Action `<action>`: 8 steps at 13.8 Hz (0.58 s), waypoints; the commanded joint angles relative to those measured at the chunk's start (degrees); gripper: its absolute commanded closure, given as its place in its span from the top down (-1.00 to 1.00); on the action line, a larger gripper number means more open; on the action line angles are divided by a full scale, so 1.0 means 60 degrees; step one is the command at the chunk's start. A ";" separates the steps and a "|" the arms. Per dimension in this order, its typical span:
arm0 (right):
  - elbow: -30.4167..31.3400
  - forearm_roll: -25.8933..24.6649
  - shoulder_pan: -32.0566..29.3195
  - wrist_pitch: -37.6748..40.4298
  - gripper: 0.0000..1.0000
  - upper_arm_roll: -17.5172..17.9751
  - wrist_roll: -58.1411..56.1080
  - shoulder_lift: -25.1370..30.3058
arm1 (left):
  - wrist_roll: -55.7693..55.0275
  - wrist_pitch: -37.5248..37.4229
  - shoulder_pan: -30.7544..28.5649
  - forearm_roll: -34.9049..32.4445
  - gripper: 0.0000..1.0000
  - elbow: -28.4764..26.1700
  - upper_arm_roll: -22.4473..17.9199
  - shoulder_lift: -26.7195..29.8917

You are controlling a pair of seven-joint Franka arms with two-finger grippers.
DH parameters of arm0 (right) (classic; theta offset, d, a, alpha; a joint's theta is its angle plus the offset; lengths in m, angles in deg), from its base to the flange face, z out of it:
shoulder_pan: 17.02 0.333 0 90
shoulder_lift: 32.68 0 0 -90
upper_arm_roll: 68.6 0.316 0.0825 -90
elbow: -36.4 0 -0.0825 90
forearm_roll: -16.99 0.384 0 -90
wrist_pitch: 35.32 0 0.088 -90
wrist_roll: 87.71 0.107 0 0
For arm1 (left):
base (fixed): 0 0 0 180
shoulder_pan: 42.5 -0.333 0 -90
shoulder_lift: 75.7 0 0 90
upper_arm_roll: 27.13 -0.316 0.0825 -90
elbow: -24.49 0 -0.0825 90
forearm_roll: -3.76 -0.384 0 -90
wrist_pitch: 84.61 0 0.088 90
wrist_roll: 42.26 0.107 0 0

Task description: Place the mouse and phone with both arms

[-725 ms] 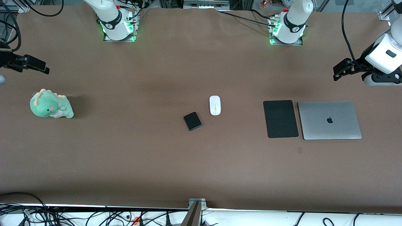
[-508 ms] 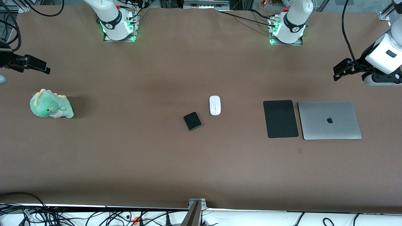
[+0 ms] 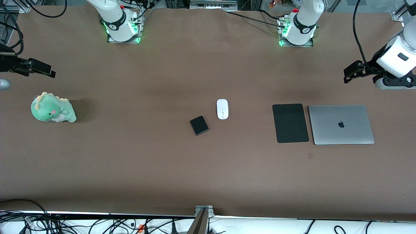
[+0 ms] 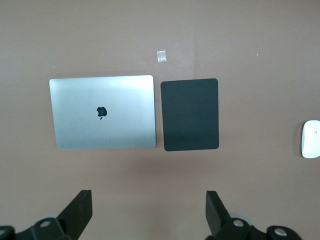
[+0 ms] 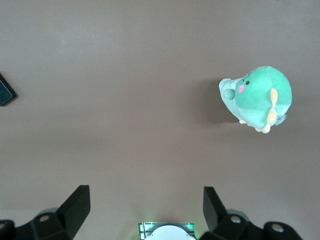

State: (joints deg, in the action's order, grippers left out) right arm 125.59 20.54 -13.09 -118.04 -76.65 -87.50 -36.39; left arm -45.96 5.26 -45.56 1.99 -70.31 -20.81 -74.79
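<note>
One gripper has shifted slightly since the earlier frames: the right gripper (image 3: pixel 40 69) has edged inward from the right arm's end of the desk (image 3: pixel 162 162), and the left gripper (image 3: pixel 350 72) has hardly moved at the left arm's end. Nothing on the desk has moved.

Each gripper hangs in the air with its fingers spread wide and nothing between them, as both wrist views show. The right gripper is over bare desk close to a green plush dinosaur (image 3: pixel 53 110). The left gripper is over bare desk near a closed silver laptop (image 3: pixel 340 124).

The white mouse (image 3: pixel 222 109) lies near the middle of the desk. The small black phone (image 3: pixel 199 125) lies just beside it, slightly nearer the front camera and toward the right arm's end, turned at an angle; the two do not touch.

A flat black mouse pad (image 3: pixel 290 123) lies just beside the laptop, between it and the mouse, well apart from the mouse.
</note>
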 commanded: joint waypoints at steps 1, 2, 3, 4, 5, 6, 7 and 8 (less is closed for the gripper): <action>-0.0011 0.0170 0.0063 0.0281 1.00 0.0068 -0.0063 -0.0273 | 0.0192 -0.0461 0.0056 0.0149 1.00 0.0462 0.0162 -0.0430; -0.0011 0.0170 0.0078 0.0238 1.00 0.0271 -0.0049 -0.0405 | 0.0221 -0.0476 0.0085 0.0163 1.00 0.0433 0.0395 -0.0488; 0.0004 0.0170 0.0078 0.0194 1.00 0.0433 0.0068 -0.0494 | 0.0134 -0.0461 0.0100 0.0193 1.00 0.0447 0.0615 -0.0764; 0.0091 0.0185 0.0107 0.0106 1.00 0.0579 0.0112 -0.0582 | -0.0012 -0.0403 0.0100 0.0483 1.00 0.0433 0.0892 -0.1130; 0.0164 0.0185 0.0194 -0.0025 1.00 0.0740 0.0127 -0.0684 | -0.0173 -0.0316 0.0114 0.0892 1.00 0.0447 0.1055 -0.1568; 0.0223 0.0199 0.0239 -0.0157 1.00 0.0858 0.0127 -0.0801 | -0.0421 -0.0054 0.0115 0.0983 1.00 0.0447 0.1274 -0.1906; 0.0281 0.0200 0.0268 -0.0419 1.00 0.0989 0.0243 -0.0976 | -0.0655 0.0051 0.0115 0.0926 1.00 0.0447 0.1624 -0.2200; 0.0296 0.0200 0.0326 -0.0669 1.00 0.1092 0.0361 -0.1195 | -0.0904 0.0066 0.0115 0.0911 1.00 0.0462 0.1889 -0.2551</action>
State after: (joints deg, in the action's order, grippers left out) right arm 126.64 20.90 -11.47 -119.78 -71.05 -86.68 -42.19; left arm -48.96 5.81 -44.72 6.55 -69.95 -12.04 -85.60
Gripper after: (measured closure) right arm 0.000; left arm 0.000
